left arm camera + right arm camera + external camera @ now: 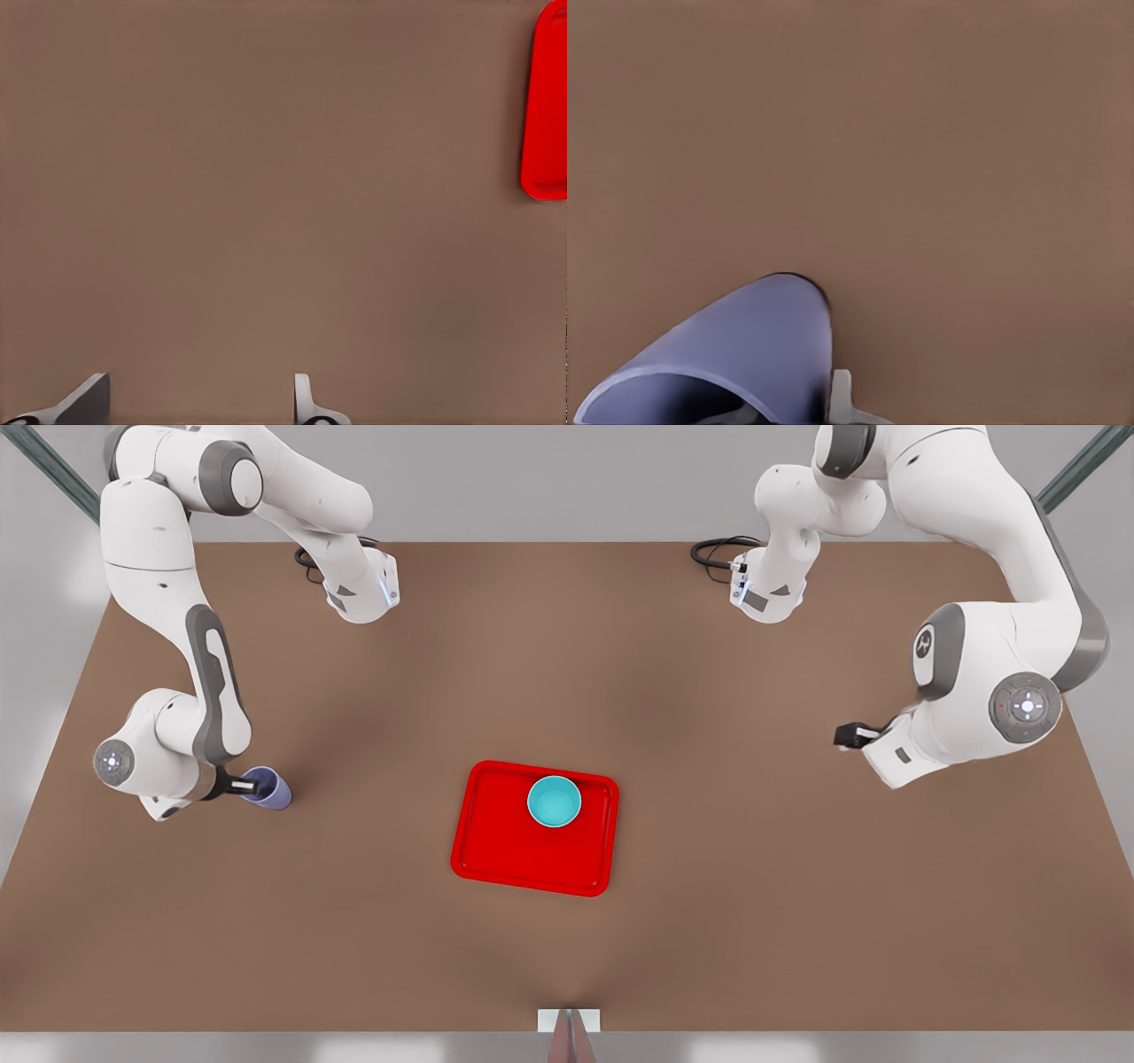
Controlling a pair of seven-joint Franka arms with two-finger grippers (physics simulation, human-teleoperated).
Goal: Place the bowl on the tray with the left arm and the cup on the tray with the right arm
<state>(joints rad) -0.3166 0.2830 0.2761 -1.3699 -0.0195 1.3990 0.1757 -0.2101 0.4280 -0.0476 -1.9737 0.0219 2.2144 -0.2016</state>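
Observation:
The teal bowl (555, 801) stands upright on the red tray (523, 859), near its far rim. The lavender cup (268, 788) is at the front view's left, over the table and well away from the tray. My right gripper (244, 786) is shut on the cup's wall, one finger (842, 398) outside the cup (735, 354) and the other inside the rim. At the front view's right, my left gripper (848, 735) hangs open and empty above bare table. Its fingertips (301, 398) stand wide apart, and a corner of the tray (545, 106) shows beyond them.
The brown table (753, 921) stretches wide around the tray. Both arm bases stand at the far edge, with black cables (718, 553) by them. A small white and grey fixture (569, 1023) sits at the near edge.

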